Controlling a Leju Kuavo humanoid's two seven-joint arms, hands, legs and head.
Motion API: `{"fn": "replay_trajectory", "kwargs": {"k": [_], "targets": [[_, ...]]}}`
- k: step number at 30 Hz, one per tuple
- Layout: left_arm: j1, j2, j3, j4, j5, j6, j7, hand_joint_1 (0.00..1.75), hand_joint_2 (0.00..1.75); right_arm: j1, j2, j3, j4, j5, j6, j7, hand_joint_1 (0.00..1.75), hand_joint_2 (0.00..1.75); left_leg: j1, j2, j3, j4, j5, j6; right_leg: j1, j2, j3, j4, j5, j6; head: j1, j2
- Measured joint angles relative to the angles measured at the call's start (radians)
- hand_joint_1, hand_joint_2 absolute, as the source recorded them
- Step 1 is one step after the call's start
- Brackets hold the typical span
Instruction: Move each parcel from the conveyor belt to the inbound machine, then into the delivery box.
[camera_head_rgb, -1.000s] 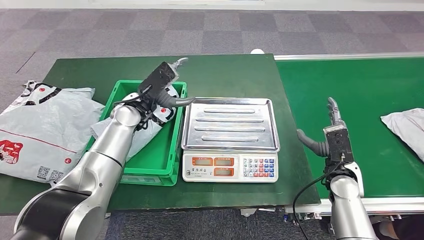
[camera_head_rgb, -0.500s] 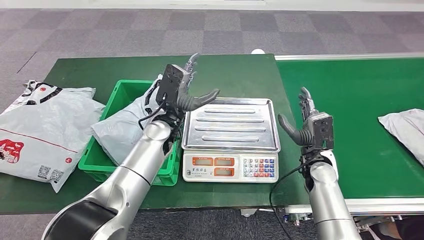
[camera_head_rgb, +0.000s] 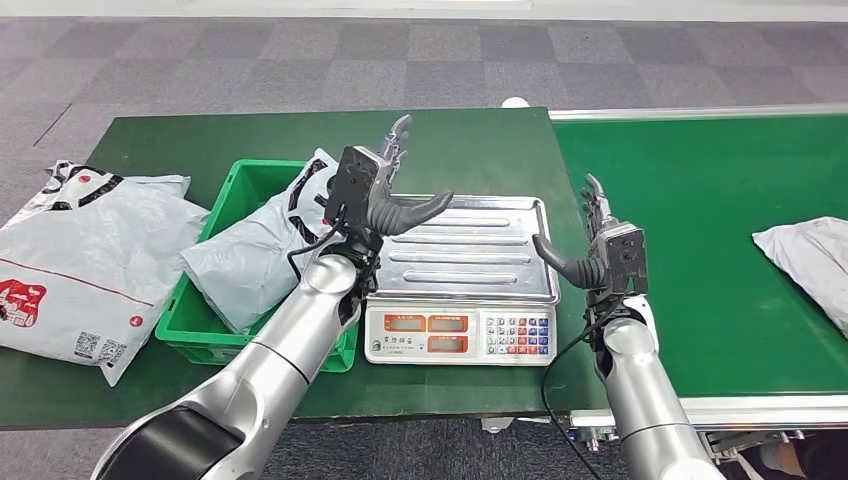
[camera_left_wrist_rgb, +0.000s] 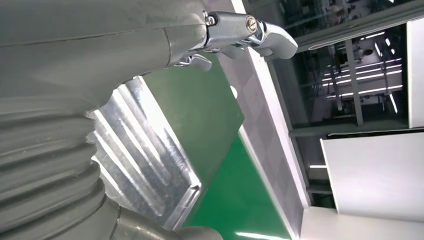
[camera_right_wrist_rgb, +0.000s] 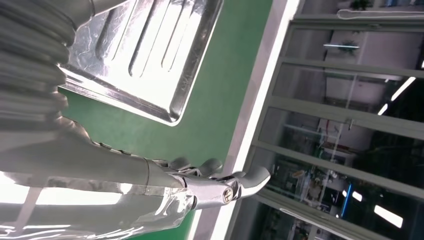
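Scale: one weighing scale with a ribbed steel pan (camera_head_rgb: 460, 247) and an orange-and-blue keypad front, at table centre; a corner of its pan shows in both wrist views (camera_left_wrist_rgb: 150, 170) (camera_right_wrist_rgb: 150, 60).
Left hand (camera_head_rgb: 385, 190): raised above the pan's 9 o'clock edge, fingers spread, thumb reaching over the pan, holding nothing; silver fingertips (camera_left_wrist_rgb: 250, 35) apart in the left wrist view.
Right hand (camera_head_rgb: 600, 250): upright at the pan's 3 o'clock side, above the seam between table and belt, fingers spread, thumb toward the pan, empty (camera_right_wrist_rgb: 220, 187).
Green plastic crate (camera_head_rgb: 200, 325): one, just beside the scale at 9 o'clock.
Parcels: three grey plastic mailer bags counted.
Parcel in crate (camera_head_rgb: 255, 250): one, lying inside, its top sticking out over the far rim.
Parcel on table (camera_head_rgb: 80, 250): one, with red and black print, at far 9 o'clock, overhanging the table edge.
Parcel on belt (camera_head_rgb: 805, 265): one, on the green conveyor belt (camera_head_rgb: 720, 190) at 3 o'clock, partly cut off by the frame.
Dark green table (camera_head_rgb: 440, 140): one, carrying scale and crate.
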Motion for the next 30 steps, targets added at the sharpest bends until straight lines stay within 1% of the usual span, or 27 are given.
{"fn": "replay_trajectory", "kwargs": {"k": [9,24,28,29,30], "targets": [[0.012,0.003,-0.047,0.015,0.002,0.003,-0.008,0.0,1.75,0.025,-0.003,0.021,-0.001,0.013,-0.027,0.016,0.0,1.75,0.0,0.0,0.0,0.0,0.0,0.0,0.0,0.0,0.0,0.0,0.0,0.0,0.0,0.0],[0.013,0.004,-0.049,0.02,0.002,0.003,-0.008,0.0,1.75,0.026,-0.003,0.025,-0.001,0.013,-0.028,0.016,0.0,1.75,0.0,0.0,0.0,0.0,0.0,0.0,0.0,0.0,0.0,0.0,0.0,0.0,0.0,0.0],[0.013,0.004,-0.05,0.021,-0.001,0.005,-0.009,0.0,1.75,0.027,-0.003,0.025,-0.001,0.015,-0.029,0.016,0.0,0.0,0.0,0.0,0.0,0.0,0.0,0.0,0.0,0.0,0.0,0.0,0.0,0.0,0.0,0.0],[0.013,0.004,-0.05,0.021,-0.002,0.006,-0.01,0.0,1.75,0.027,-0.003,0.025,-0.002,0.019,-0.031,0.016,0.0,0.0,0.0,0.0,0.0,0.0,0.0,0.0,0.0,0.0,0.0,0.0,0.0,0.0,0.0,0.0],[0.013,0.004,-0.052,0.022,-0.004,0.006,-0.011,0.0,1.75,0.028,-0.003,0.025,-0.003,0.024,-0.033,0.017,0.0,0.44,0.0,0.0,0.0,0.0,0.0,0.0,0.0,0.0,0.0,0.0,0.0,0.0,0.0,0.0]]}}
